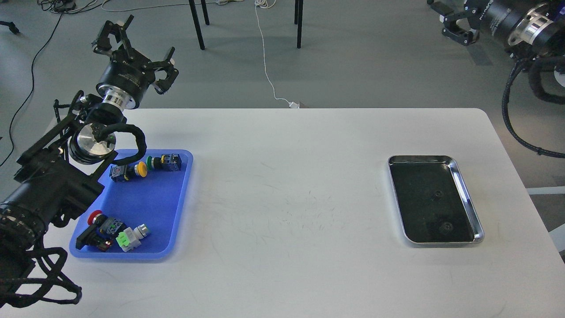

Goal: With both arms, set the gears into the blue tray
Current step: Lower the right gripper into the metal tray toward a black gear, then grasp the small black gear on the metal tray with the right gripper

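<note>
Both hands hang clear of the worktop (pixel 291 176): the left hand (pixel 132 48) is raised past the far left edge with its fingers spread wide and nothing in them, and the right hand (pixel 454 24) sits high at the top right corner, too small and dark for me to say whether it is spread or closed.

Two gears lie in the steel tray (pixel 468 194) on the right side of the worktop. One gear (pixel 437 194) rests near the middle of the dark bottom, and the other gear (pixel 446 228) lies nearer the front edge, apart from the first.

Well apart from them, on the left side, the blue tray (pixel 145 207) lies partly under the left arm. It holds push-button switches: a yellow-capped one (pixel 140 169) and a green-capped one (pixel 154 162) at the far end, a red-capped one (pixel 95 217) and a silver-capped one with a pale green body (pixel 132 236) at the near end.

A white cable (pixel 265 57) runs across the grey floor behind the worktop.
</note>
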Action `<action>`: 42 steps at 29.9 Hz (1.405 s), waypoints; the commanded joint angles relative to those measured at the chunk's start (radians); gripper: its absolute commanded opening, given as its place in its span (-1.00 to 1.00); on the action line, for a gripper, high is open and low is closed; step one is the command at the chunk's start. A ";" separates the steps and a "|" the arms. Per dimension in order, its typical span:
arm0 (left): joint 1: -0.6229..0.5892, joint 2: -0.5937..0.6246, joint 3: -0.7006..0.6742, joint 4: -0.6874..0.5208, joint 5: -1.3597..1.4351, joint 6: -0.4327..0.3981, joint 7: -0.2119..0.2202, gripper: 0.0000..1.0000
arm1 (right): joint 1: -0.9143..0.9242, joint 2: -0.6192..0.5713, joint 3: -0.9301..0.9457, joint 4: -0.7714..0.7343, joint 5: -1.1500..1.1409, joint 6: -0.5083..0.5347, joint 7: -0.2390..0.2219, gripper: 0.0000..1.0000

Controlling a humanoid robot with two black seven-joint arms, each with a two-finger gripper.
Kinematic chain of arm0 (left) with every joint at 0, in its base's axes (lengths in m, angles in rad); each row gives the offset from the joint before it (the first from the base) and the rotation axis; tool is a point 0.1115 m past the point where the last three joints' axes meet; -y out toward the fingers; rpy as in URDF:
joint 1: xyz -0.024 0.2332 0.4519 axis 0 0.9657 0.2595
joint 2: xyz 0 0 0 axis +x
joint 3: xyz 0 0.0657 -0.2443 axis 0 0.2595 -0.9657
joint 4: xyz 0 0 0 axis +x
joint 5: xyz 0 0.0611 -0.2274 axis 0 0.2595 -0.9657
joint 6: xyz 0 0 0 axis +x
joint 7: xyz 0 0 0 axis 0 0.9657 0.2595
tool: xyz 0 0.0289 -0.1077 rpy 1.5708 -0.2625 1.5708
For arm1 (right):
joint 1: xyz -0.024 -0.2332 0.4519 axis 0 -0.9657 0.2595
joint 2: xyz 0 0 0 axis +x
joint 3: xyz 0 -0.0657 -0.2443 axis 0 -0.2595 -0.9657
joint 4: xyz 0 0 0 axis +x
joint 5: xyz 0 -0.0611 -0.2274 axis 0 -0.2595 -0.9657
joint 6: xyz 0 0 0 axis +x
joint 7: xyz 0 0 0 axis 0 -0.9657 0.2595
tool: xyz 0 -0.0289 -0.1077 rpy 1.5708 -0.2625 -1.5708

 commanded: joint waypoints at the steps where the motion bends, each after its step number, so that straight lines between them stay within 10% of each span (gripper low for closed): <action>1: -0.008 0.037 0.002 0.000 0.001 -0.011 0.000 0.96 | 0.132 0.091 -0.226 0.006 -0.119 -0.006 0.000 0.98; 19: 0.006 0.104 0.003 0.000 -0.004 -0.060 -0.010 0.96 | 0.377 0.170 -0.979 0.368 -0.772 -0.125 0.017 0.93; 42: 0.021 0.109 0.003 0.003 -0.004 -0.064 -0.009 0.96 | 0.094 0.185 -1.041 0.287 -0.875 -0.200 -0.011 0.14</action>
